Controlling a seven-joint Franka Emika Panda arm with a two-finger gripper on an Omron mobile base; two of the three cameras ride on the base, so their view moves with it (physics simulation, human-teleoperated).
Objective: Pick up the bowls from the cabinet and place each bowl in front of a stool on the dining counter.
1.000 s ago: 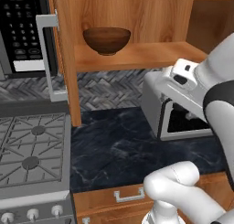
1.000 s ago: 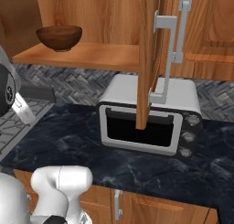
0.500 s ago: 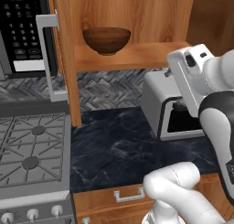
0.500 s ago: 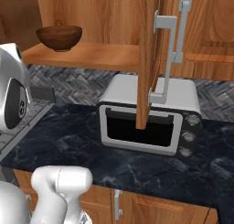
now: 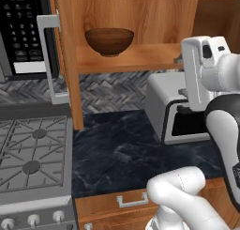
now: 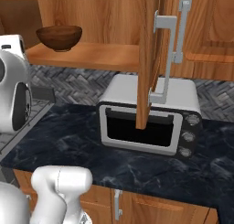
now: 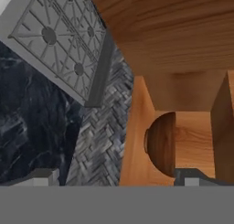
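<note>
The dark brown wooden bowl sits upright on the lower shelf of the open wall cabinet. It is also seen in the right base view as the bowl, and sideways in the rolled hand view as the bowl. My gripper hangs to the right of the bowl, just in front of the shelf's edge and about level with it. In the hand view the gripper is open, with its fingertips far apart and nothing between them. The red bowl and the dining counter are out of view.
A silver toaster oven stands on the short black countertop below the shelf. The gas stove and a black microwave are at the left. Open cabinet doors with silver handles jut out on both sides.
My hand has risen from beside the toaster oven to shelf height and turned toward the cabinet. The wooden bowl has not moved.
</note>
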